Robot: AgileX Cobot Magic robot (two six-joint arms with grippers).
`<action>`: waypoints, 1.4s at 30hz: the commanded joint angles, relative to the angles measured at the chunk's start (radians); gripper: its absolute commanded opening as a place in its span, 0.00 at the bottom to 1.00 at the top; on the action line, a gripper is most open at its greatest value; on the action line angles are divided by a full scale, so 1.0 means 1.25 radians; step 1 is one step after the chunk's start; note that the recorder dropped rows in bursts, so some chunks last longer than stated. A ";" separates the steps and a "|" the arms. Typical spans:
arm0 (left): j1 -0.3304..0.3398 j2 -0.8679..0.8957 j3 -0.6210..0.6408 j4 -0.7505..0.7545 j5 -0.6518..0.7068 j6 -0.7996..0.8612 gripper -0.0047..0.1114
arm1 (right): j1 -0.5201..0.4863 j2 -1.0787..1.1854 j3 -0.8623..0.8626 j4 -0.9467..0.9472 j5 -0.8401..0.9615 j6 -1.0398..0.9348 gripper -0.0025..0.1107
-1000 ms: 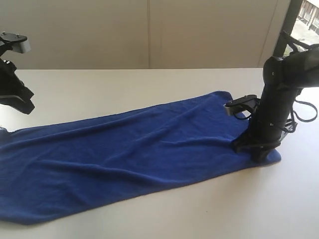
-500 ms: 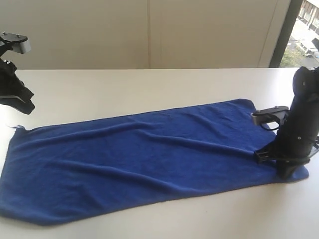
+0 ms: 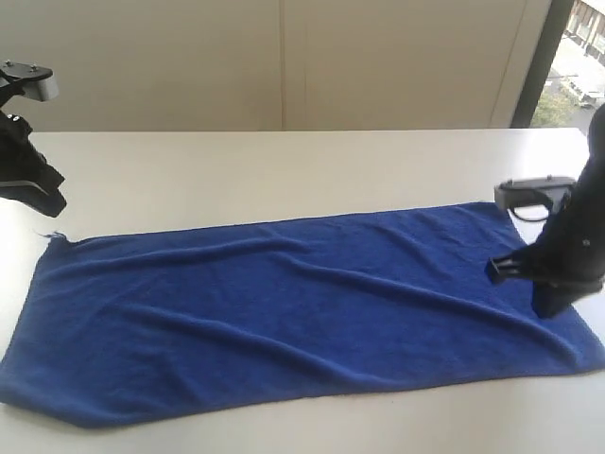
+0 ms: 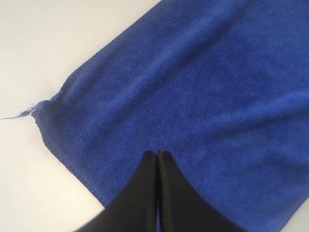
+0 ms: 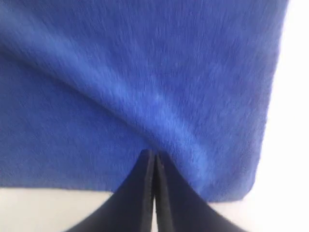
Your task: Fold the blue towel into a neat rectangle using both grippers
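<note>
Exterior view: you see the right tool [image 3: 550, 305] and the left tool [image 3: 43, 200] only in part, each cut off by the frame edge. Right wrist view: the blue towel [image 5: 145, 82] is slightly blurred, its texture still readable, and it runs past the frame.

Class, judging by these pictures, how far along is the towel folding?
Done: the blue towel lies spread out, single layer. In hand: the right gripper, shut, hovers over its right end; the left gripper, shut and empty, hovers near its left corner. Left: every fold.
</note>
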 commanded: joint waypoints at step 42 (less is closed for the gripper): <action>0.003 0.035 0.006 -0.084 0.078 0.040 0.04 | -0.072 0.337 -0.387 -0.238 -0.134 0.189 0.02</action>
